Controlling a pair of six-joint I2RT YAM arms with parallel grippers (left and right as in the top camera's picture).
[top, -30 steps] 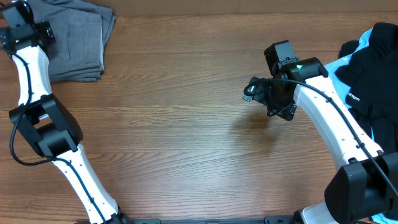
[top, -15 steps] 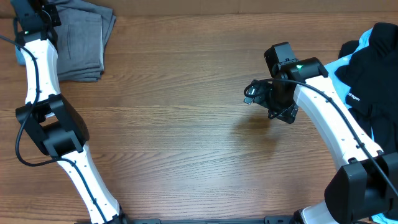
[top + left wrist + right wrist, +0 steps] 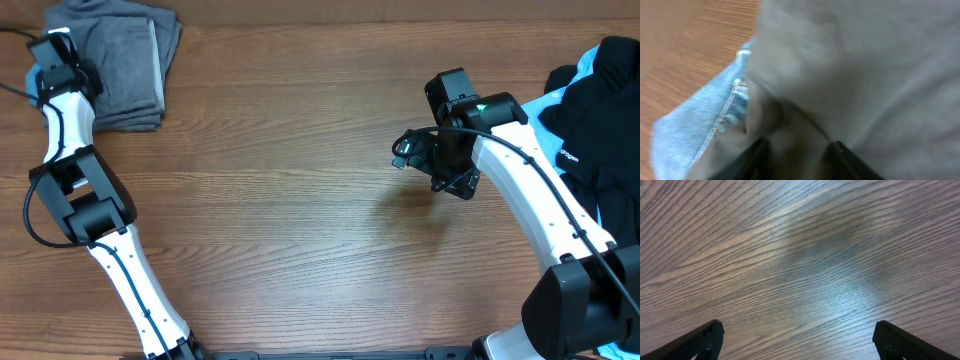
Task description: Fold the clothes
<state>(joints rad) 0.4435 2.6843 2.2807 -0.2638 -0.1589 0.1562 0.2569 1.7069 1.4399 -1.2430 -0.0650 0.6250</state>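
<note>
Stacking seemed the step: the left gripper (image 3: 799,152) sat on folded grey shorts (image 3: 125,70) at the table's (image 3: 280,210) far-left corner, partly open, while the released right gripper (image 3: 797,330), over the table's middle, next needed the black garment (image 3: 600,110) at its right edge.

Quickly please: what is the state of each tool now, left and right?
Left tool: at the grey garment, blurred; partly open.
Right tool: open, holding nothing, above the table.
</note>
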